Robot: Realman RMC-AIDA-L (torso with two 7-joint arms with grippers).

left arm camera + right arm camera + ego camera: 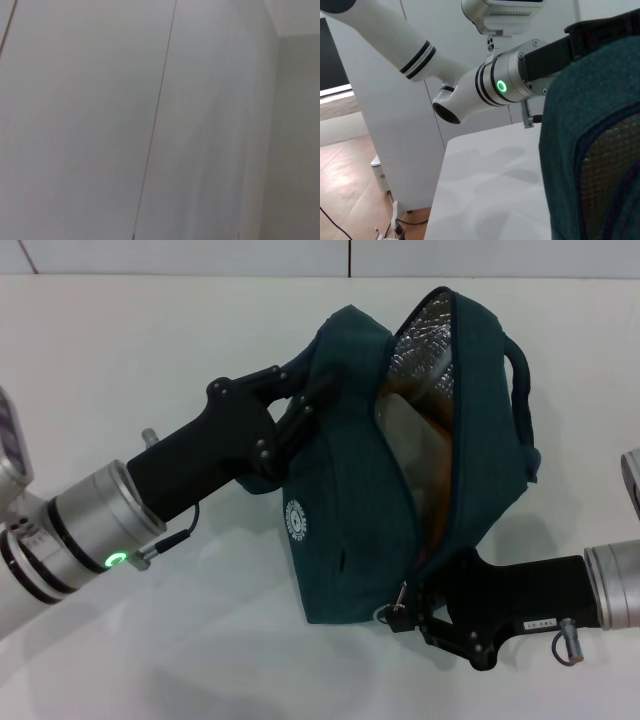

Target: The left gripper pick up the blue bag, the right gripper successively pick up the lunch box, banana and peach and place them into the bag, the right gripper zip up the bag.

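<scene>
Blue bag standing on the white table, at the middle of the head view, between the two arms. Long axis running from the near low corner by the zipper pull up and away to the open far end. Mouth gaping toward the far side and a little to the right, with silver foil lining showing inside the raised flap. Round white logo facing the camera on the near side panel. Something pale and flat visible inside through the opening, with an orange-brown edge above it; cannot tell exactly which item.

Left gripper reaching in from the left, closed on the bag's upper left fabric near one handle, steadying the bag. Second handle standing out as a loop on the right side.

Right gripper low on the right, at the bag's near bottom corner, fingers pinched narrow at the metal ring of the zipper pull.

In the right wrist view, teal fabric filling the side, left arm with a green light behind it. Left wrist view showing only a plain pale wall.
</scene>
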